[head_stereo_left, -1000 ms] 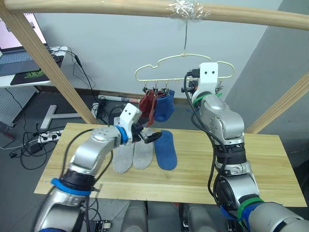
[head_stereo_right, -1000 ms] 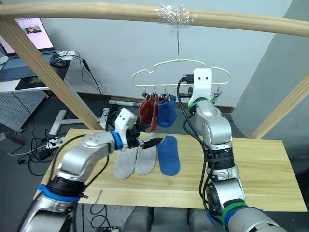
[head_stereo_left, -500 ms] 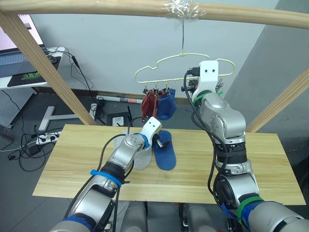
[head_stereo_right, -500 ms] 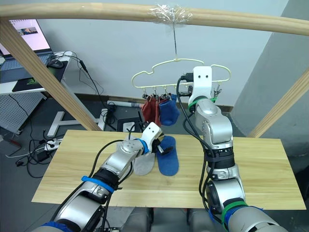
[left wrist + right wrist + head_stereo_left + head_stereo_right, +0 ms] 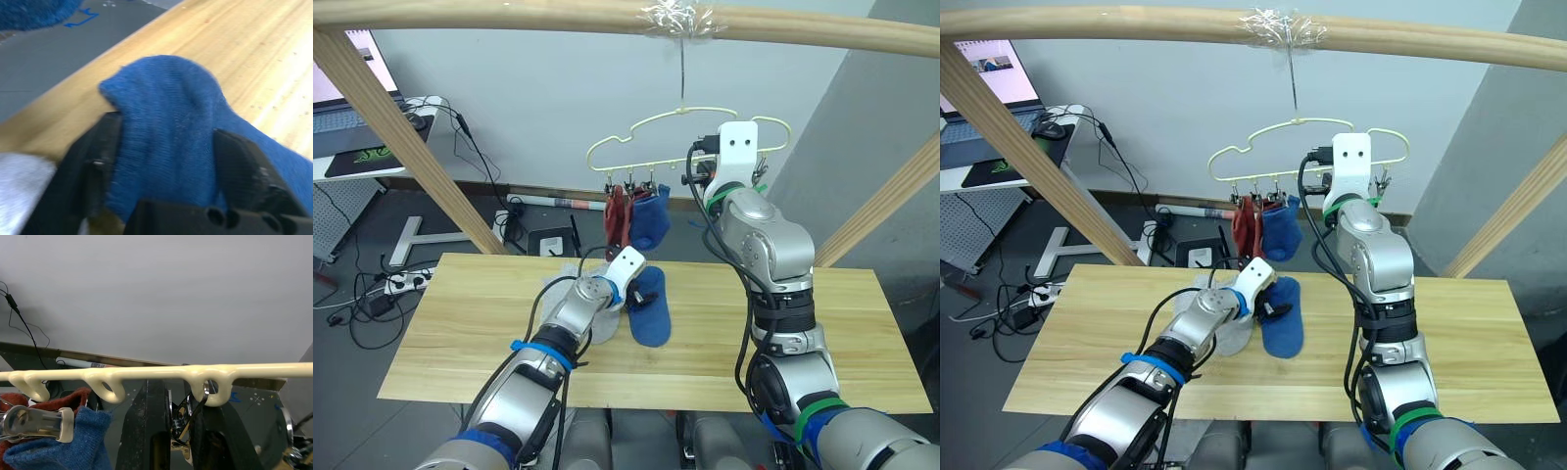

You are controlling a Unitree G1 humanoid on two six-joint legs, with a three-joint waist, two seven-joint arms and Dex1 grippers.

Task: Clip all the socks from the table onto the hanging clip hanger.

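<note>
1. the left tool (image 5: 166,161) is down on the desk (image 5: 822,333), with its two black fingers (image 5: 98,166) set either side of the cuff end of the blue sock (image 5: 649,308); the knit bunches up between them, but it is still closing, not yet clenched on that sock.
2. that blue sock lies flat on the light wood near the middle of the desk, its far end under the left tool.
3. just beside it, on the robot's left, pale grey socks (image 5: 1226,338) lie on the desk, mostly hidden by the left forearm; i cannot tell how many.
4. the clip hanger (image 5: 646,132) hangs by its hook from a wooden pole (image 5: 509,15) overhead, above the far edge of the desk.
5. two rust red socks (image 5: 615,213) and another blue sock (image 5: 651,220) hang from clips at the hanger's left part, touching each other.
6. the right tool (image 5: 176,431) is raised to the hanger's bottom bar, on its right part. its fingers stand either side of a metal clip (image 5: 188,423) that dangles from a loop in the bar; whether they press the clip or only flank it, i cannot tell.
7. in the right wrist view, a clip (image 5: 34,423) grips the hung blue sock beside the red knit.
</note>
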